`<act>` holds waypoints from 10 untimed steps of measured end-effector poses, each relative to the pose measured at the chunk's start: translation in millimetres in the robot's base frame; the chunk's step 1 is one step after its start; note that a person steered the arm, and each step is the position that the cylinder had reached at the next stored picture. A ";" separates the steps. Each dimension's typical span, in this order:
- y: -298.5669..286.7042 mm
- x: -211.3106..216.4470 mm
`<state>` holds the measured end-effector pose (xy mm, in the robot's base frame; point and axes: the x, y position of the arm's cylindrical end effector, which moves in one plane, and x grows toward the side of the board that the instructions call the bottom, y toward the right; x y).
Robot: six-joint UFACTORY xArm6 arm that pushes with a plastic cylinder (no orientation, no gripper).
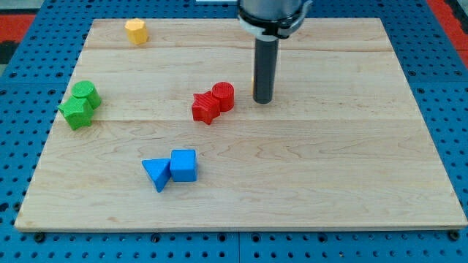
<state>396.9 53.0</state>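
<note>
So the surface here is a pale wooden board with visible grain and a couple of plank seams running across it, sitting on a blue pegboard full of little holes. The blocks all look like chunky plastic with a ridged texture. My tip, the bottom end of a straight dark matte rod hanging from the arm at the view's top, sits on the wood just to the view's right of the red cylinder block, close but with a small gap. There are no jaws on this rig at all, only the rod, so nothing is being held. The red cylinder touches a red star-shaped block on its left. Toward the view's bottom, a blue triangular block and a blue cube sit pressed together. Over at the view's left edge, a green cylinder block and a green star-ish block touch. A yellow hexagonal block sits alone near the top left.
</note>
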 end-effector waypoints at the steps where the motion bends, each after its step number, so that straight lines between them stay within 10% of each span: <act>1: 24.7 -11.0; 5: -118.0 -109.1; 10: -222.7 -95.8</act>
<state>301.2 -169.7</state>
